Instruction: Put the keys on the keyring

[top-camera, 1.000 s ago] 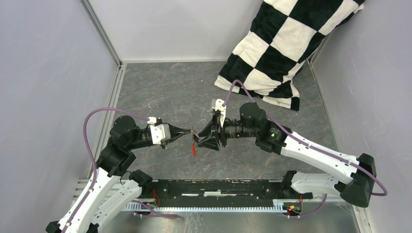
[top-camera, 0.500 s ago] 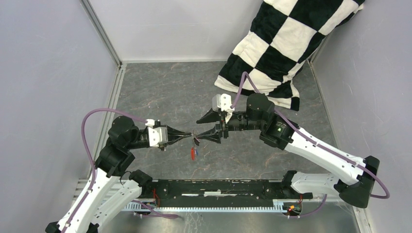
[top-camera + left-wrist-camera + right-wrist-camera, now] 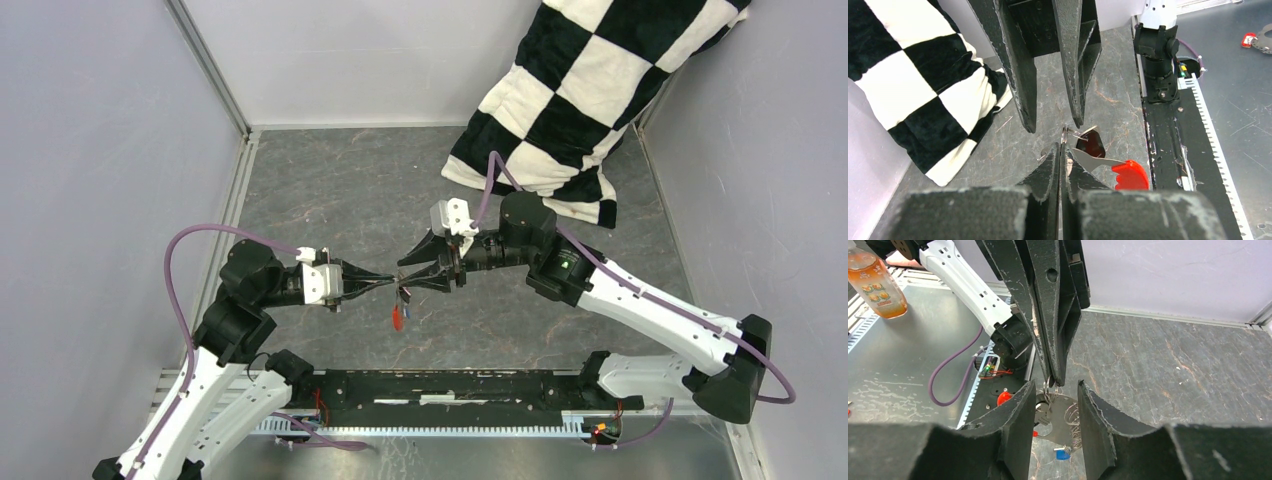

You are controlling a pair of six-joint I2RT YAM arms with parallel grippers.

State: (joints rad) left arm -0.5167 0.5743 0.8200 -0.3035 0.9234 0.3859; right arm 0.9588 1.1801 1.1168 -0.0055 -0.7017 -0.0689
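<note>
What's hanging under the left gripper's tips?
The keyring, pinched in the shut left gripper, with its red tag and a black-headed key dangling; a blue-headed key lower. The ring's pinched part is covered.

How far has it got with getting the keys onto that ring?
Done: the left gripper holds the keyring pinched in mid-air, its red tag dangling. In hand: the right gripper, jaws open, straddles the ring. Left: a blue key hangs below, but whether any key is threaded on can't be told.
</note>
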